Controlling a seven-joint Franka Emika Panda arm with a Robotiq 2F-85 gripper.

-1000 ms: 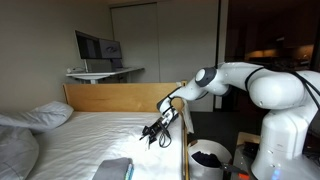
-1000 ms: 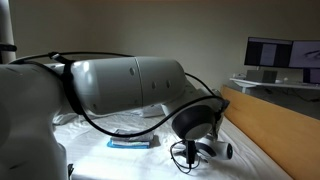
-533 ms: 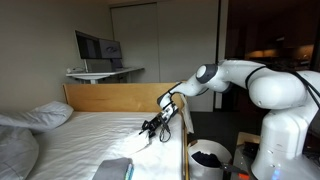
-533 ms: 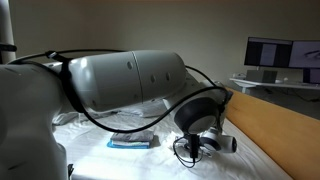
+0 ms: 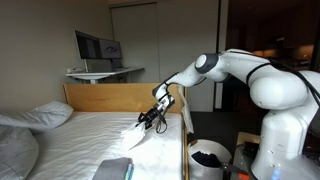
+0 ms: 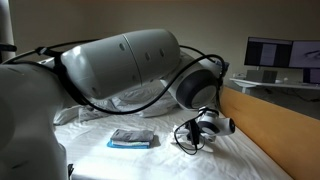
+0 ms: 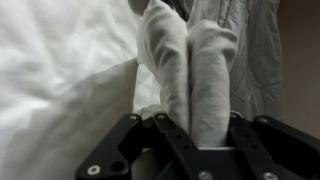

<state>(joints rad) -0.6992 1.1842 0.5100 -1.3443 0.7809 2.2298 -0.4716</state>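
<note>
My gripper (image 5: 147, 121) is shut on a fold of a white cloth and holds it lifted above the bed (image 5: 85, 135), so the cloth hangs in a peak below the fingers. In the wrist view the pinched cloth (image 7: 188, 70) fills the space between the two black fingers (image 7: 190, 135) as two thick folds. In an exterior view the gripper (image 6: 192, 134) sits low over the mattress near the wooden side board (image 6: 275, 125), partly hidden by my arm.
A folded grey cloth (image 6: 132, 138) lies on the sheet, also shown at the bed's near edge (image 5: 115, 169). A pillow (image 5: 45, 115) lies by the wooden headboard (image 5: 110, 97). A desk with a monitor (image 5: 98, 47) stands behind. A bin (image 5: 208, 160) stands beside the bed.
My arm has risen, pulling the pinched cloth up off the mattress into a peak. The folded grey cloth has not moved.
</note>
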